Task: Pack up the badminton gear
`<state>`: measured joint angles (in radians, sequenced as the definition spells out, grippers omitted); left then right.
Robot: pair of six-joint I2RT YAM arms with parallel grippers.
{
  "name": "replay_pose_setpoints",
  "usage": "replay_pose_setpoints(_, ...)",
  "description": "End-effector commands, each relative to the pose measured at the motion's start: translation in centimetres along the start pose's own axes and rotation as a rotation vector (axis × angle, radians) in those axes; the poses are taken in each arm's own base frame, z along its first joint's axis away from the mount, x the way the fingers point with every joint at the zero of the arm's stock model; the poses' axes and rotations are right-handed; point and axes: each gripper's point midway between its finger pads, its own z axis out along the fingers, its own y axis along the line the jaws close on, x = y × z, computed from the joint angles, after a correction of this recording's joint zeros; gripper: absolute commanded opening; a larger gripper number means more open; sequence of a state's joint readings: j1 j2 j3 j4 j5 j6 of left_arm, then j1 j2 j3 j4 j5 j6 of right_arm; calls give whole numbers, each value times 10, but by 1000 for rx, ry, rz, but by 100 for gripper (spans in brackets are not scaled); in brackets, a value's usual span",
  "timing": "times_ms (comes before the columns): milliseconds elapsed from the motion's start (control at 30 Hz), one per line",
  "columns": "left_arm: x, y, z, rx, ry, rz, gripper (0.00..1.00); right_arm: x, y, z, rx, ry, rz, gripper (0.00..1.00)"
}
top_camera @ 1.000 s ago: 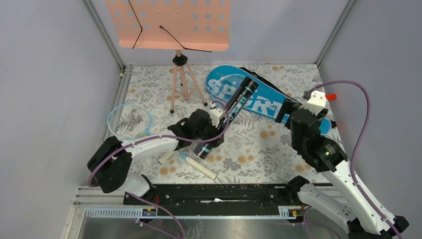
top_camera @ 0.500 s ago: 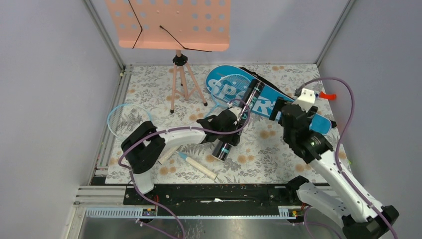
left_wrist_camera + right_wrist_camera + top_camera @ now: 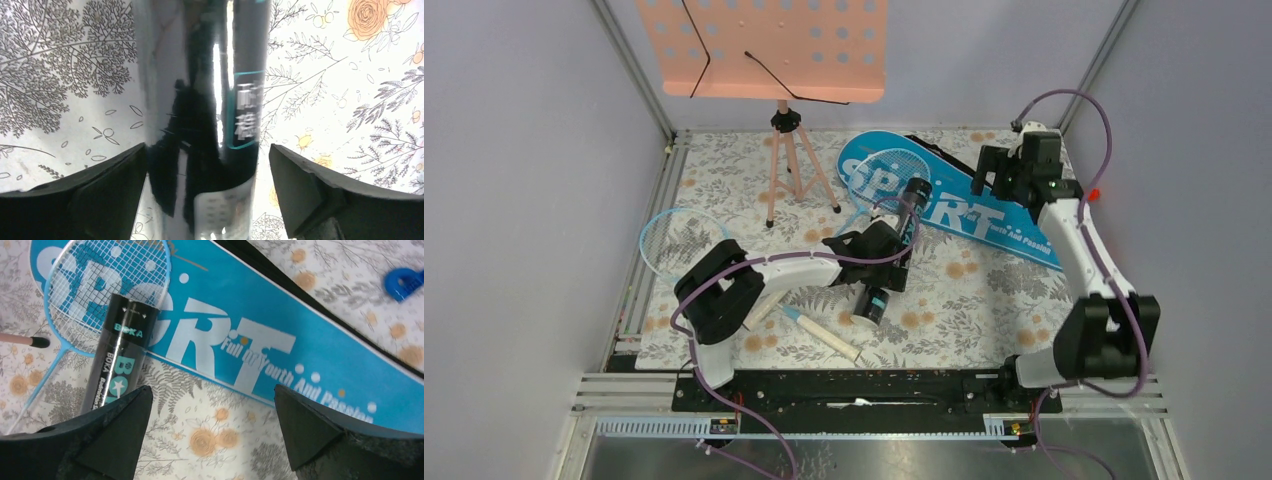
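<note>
Top external view: the long, glossy black lettered tube lies with its far end on the near-left edge of the flat blue fabric racket bag printed "SPORT". The rest of it runs off the bag onto the floral cloth. The left gripper sits over the tube's middle, just off the bag's edge. Its wrist view shows the two black fingers spread to either side of the tube, with a sliver of cloth showing beside the right one. I judge the tube straddled rather than clamped, lying close to the bag where it can be slid in.

The right gripper hovers above the bag's far half, jaws spread wide with nothing between them. From there it looks placed to take the bag's edge and open it, though the opening itself cannot be made out.

One light-blue racket lies with its strung head on the bag's rounded left end, under the tube's tip, its shaft trailing off the bag. The second light-blue racket lies flat on the cloth, well to the left of the bag. No loose shuttlecocks show, and whether the tube holds any cannot be told. The peach perforated music stand rises on its tripod left of and beyond the bag and is no part of the gear. All the visible gear lies on or outside the bag.
</note>
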<state>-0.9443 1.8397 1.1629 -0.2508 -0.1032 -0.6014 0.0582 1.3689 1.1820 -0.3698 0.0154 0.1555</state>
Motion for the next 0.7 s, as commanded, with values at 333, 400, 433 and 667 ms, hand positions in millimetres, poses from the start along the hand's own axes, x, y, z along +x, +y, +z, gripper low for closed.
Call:
replay_pose_setpoints(333, -40, -24, -41, 132, -173, 39, 99, 17, -98, 131, -166, 501, -70, 98)
replay_pose_setpoints(400, -43, -27, -41, 141, -178, 48, 99, 28, -109, 143, -137, 566, -58, 98)
replay_pose_setpoints(433, -43, -28, -41, 146, -176, 54, 99, 31, -112, 148, -129, 586, -56, 98)
replay_pose_setpoints(667, -40, -29, -33, 150, -162, 65, 99, 38, -115, 155, -172, 644, -75, 90)
